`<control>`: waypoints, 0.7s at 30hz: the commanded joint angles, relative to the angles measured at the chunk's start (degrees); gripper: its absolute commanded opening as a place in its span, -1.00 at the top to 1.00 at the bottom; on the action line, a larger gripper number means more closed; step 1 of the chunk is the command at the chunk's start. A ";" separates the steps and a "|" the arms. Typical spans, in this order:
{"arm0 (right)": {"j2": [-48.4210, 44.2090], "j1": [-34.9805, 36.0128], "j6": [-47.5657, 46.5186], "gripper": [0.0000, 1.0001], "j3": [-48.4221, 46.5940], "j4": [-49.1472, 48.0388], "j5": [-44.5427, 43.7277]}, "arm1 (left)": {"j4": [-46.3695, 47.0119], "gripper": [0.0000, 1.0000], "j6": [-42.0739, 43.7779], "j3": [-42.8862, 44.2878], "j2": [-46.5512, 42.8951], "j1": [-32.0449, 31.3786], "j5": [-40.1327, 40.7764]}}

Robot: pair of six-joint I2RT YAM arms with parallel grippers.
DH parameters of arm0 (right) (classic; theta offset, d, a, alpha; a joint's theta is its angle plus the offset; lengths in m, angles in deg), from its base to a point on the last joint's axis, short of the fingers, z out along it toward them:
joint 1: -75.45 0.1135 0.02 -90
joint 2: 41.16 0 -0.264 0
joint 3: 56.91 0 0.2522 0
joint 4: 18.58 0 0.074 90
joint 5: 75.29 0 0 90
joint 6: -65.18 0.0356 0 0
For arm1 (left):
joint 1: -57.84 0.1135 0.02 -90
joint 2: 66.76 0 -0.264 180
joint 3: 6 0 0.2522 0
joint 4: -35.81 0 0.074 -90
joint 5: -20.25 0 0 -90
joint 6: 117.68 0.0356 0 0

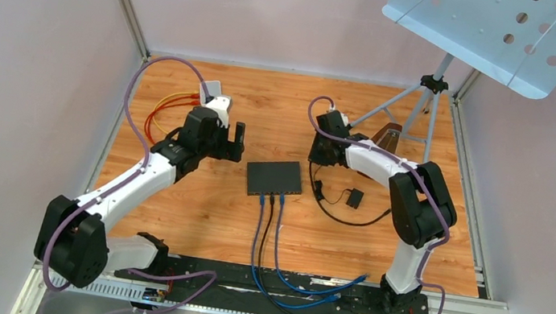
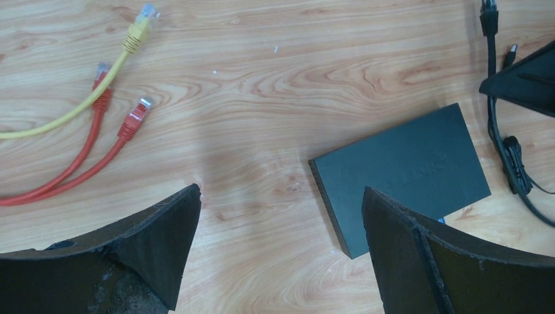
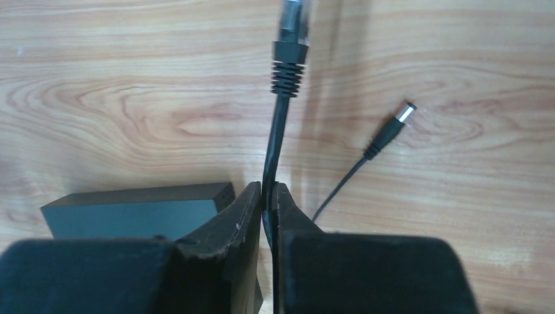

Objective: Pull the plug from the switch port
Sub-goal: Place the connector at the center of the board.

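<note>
At the upper left of the left wrist view, a yellow cable and two red cables lie loose on the counter. They are well apart from the left tool, whose pads stand wide apart and hold nothing. The black switch lies flat at the centre of the overhead view, with blue cables running from its near face towards the bottom of the frame. It looks light and would likely slide on the smooth wood if tugged, so it needs bracing. To its right, the right tool is clamped on a thin black cable. Its plug sits at the top middle of the right wrist view, clear of the switch and over bare wood, so it appears to be out of its port. The plug is light, hard plastic, and its latch tab is probably brittle. The cable is supple with a slick jacket and could slip between the pads, so the ribbed boot just behind the plug offers the surer hold. A small power connector lies loose at the right.
</note>
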 commanded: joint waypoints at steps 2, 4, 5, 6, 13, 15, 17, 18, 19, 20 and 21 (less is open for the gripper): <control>-1.38 -0.20 -5.28 0.61 -2.83 -0.77 4.86 | -0.06 -1.00 0.99 2.26 2.64 0.37 -2.89; -2.52 -0.20 -5.05 0.38 -2.26 -0.33 6.80 | 0.23 -1.00 0.44 2.50 3.73 0.43 -3.60; -3.31 -0.20 -4.90 0.33 -1.88 -0.06 7.12 | 0.37 -1.00 0.35 2.60 4.44 0.45 -4.18; -3.88 -0.18 -4.63 0.31 -1.53 0.32 7.39 | 0.63 -1.00 0.10 2.83 4.79 0.45 -4.67; -11.64 0.18 0.63 0.32 5.67 -1.15 15.04 | 1.89 -1.00 -0.31 3.66 7.19 0.45 -8.86; -14.72 0.55 2.62 0.36 9.92 -3.82 17.61 | 2.45 -1.00 -0.08 3.71 7.93 0.46 -11.12; -18.04 0.89 5.31 0.39 14.53 -6.68 19.91 | 2.91 -1.00 0.29 3.86 9.08 0.46 -13.56; -19.51 0.94 6.91 0.40 16.84 -8.33 21.33 | 3.04 -1.00 0.52 4.07 9.53 0.46 -14.99; -20.89 0.94 8.42 0.41 18.99 -10.02 22.88 | 3.05 -0.99 0.61 4.22 10.50 0.46 -15.67; -21.94 1.06 9.83 0.41 21.09 -11.96 24.55 | 3.17 -0.98 0.63 4.49 11.07 0.46 -16.95; -22.76 1.15 11.22 0.41 23.01 -13.86 26.14 | 3.29 -0.95 0.53 4.60 12.01 0.46 -17.49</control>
